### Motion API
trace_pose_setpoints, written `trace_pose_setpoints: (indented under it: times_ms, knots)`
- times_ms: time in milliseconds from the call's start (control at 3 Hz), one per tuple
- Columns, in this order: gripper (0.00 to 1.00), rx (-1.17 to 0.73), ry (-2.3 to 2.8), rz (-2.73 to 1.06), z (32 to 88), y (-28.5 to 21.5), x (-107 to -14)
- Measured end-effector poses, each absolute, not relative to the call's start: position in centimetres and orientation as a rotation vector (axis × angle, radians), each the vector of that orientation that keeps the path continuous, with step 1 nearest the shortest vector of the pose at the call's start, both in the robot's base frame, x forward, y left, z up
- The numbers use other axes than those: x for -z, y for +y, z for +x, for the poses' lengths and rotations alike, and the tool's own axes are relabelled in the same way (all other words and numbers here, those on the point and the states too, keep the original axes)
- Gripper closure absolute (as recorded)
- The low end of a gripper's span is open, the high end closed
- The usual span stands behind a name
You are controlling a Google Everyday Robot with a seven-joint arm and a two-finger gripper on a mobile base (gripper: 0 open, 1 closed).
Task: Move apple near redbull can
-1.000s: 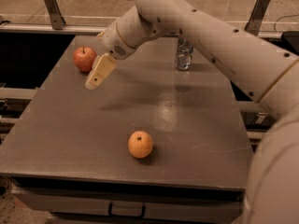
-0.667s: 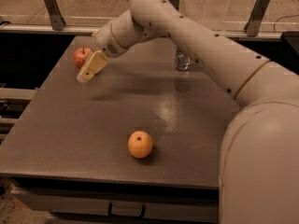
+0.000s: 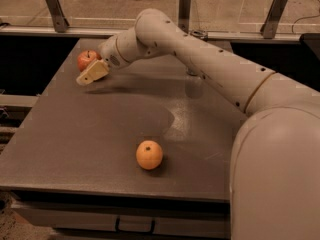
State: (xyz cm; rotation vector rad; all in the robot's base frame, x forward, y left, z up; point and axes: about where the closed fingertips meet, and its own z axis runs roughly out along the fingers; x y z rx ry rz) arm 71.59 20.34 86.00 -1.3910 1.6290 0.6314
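The red apple (image 3: pixel 85 59) with a short dark stem sits at the far left corner of the grey table (image 3: pixel 100 134). My gripper (image 3: pixel 92 73) is just in front of and to the right of the apple, low over the table and very close to it. I cannot tell whether it touches the apple. My arm (image 3: pixel 210 69) stretches across the back of the table. The redbull can is hidden behind the arm.
A plain orange fruit (image 3: pixel 149 154) lies near the table's front edge. Metal rail posts (image 3: pixel 52 4) stand behind the table. The table's left edge is close to the apple.
The gripper has moved left and back toward the apple. The arm has swung across and now covers the can, which showed at the back right before.
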Motion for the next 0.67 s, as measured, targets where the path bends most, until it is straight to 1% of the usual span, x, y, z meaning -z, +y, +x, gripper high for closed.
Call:
trace_pose_setpoints:
  times_ms: [333, 667]
  knots:
    - [0.41, -0.661, 1.662, -1.304, 72.0, 21.01, -84.23]
    - [0.64, -0.676, 1.66, -1.227, 72.24, 21.04, -84.41]
